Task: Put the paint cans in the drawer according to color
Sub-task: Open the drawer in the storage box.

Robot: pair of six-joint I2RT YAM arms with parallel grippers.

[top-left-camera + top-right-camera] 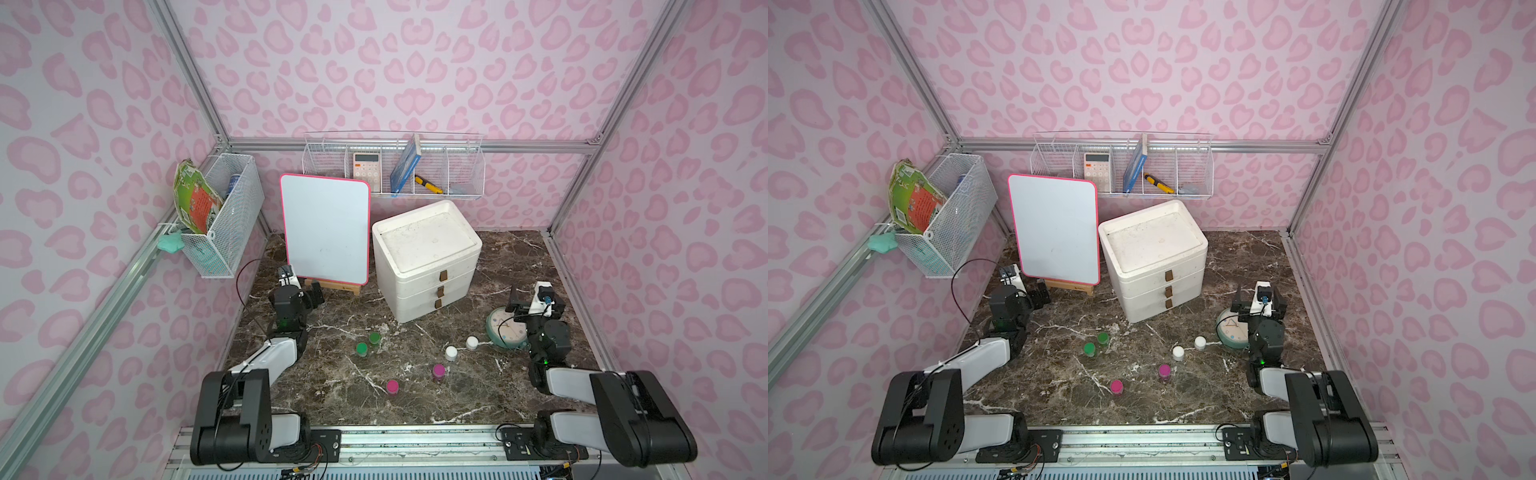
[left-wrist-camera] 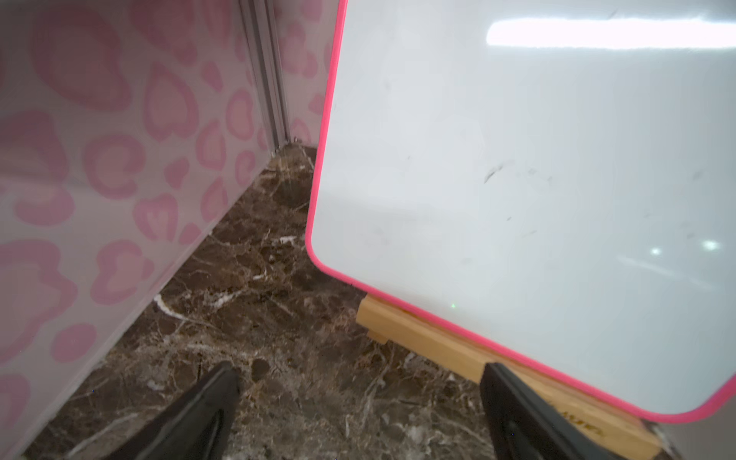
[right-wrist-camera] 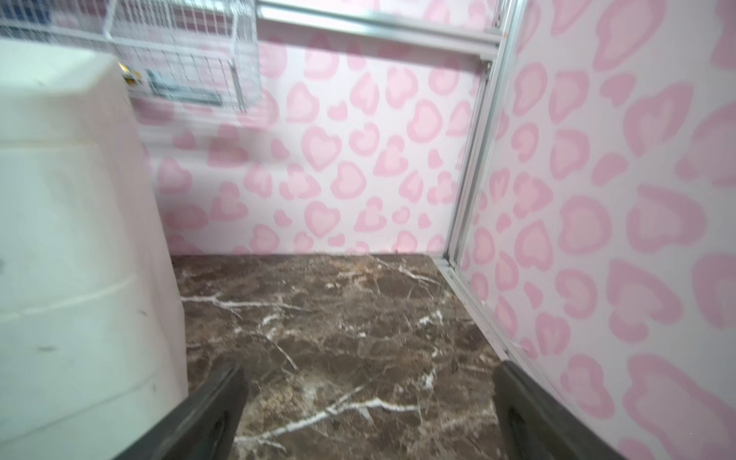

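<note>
1. The white three-drawer chest (image 1: 428,266) stands on the marble table (image 1: 415,399) at the far middle. All three drawers are pushed in, so their contents are hidden.
2. All six paint cans stand upright on the table, near of the chest, in colour pairs.
   - Green pair, left: (image 1: 374,337) and (image 1: 361,348), just beside each other.
   - White pair, right, near the clock (image 1: 505,330): (image 1: 471,342) and (image 1: 451,353).
   - Magenta pair, nearest: (image 1: 438,370) and (image 1: 392,387).
3. The wire basket (image 1: 469,174) on the far wall holds three things in neighbouring compartments: a calculator (image 1: 367,165), a leaning blue book (image 1: 406,166) and a yellow cutter (image 1: 429,185).
4. The mesh basket (image 1: 239,216) on the left wall holds a green-and-orange packet (image 1: 195,203).
5. The left gripper (image 2: 358,372) is spread wide and holds nothing. It is by the whiteboard (image 2: 517,179) and its wooden stand.
6. The right gripper (image 3: 370,370) is also spread wide and empty. It is over bare table, to the right of the chest.
</note>
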